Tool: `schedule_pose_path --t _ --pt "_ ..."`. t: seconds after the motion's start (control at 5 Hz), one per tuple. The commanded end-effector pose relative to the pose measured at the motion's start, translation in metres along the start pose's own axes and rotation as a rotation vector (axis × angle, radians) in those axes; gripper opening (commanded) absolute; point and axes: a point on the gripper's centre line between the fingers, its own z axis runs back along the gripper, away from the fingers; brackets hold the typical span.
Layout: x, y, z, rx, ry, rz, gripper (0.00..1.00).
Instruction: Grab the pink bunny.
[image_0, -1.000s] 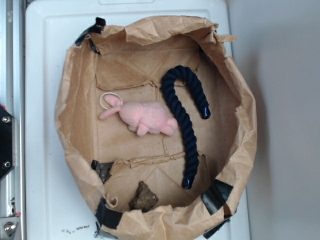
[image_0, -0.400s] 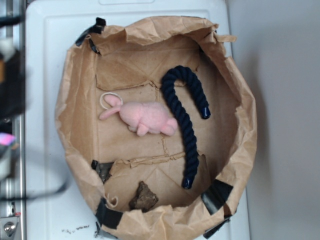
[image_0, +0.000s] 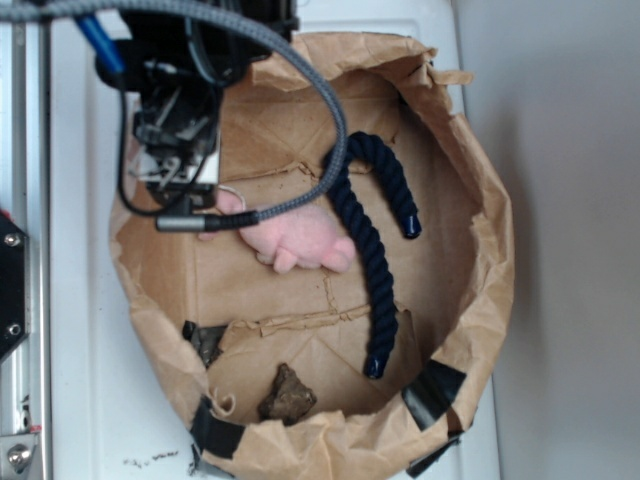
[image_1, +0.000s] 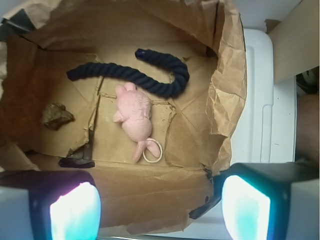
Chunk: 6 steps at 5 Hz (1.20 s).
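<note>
Over the paper-lined bin (image_0: 480, 290), the arm is swinging into view, its tool (image_1: 160, 200) hanging wide open above the near rim. Down on the bin's floor, the pink bunny (image_1: 134, 119) is lying untouched beside the navy rope (image_1: 150, 82), so the grab is only beginning.

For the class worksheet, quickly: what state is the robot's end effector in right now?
End effector: open, holding nothing, poised above the brown paper-lined basket; the small pale-pink fuzzy plush bunny lies untouched below.
</note>
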Motion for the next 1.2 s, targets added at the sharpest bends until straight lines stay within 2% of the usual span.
schedule_pose_path --t 0.0,0.2,0.4,0.6,0.8,1.0 --pt "0.003 0.005 0.014 0.022 -0.048 0.010 1.00" --pt "0.003 0.005 0.014 0.022 -0.048 0.010 1.00" --pt "-0.006 -0.021 0.004 0.026 -0.045 -0.039 1.00" --pt "0.003 -0.029 -0.009 -0.024 -0.037 -0.007 1.00" --pt "0.008 -0.036 -0.015 -0.034 -0.080 -0.005 1.00" --pt "0.020 -0.036 -0.034 -0.024 -0.082 0.024 1.00"
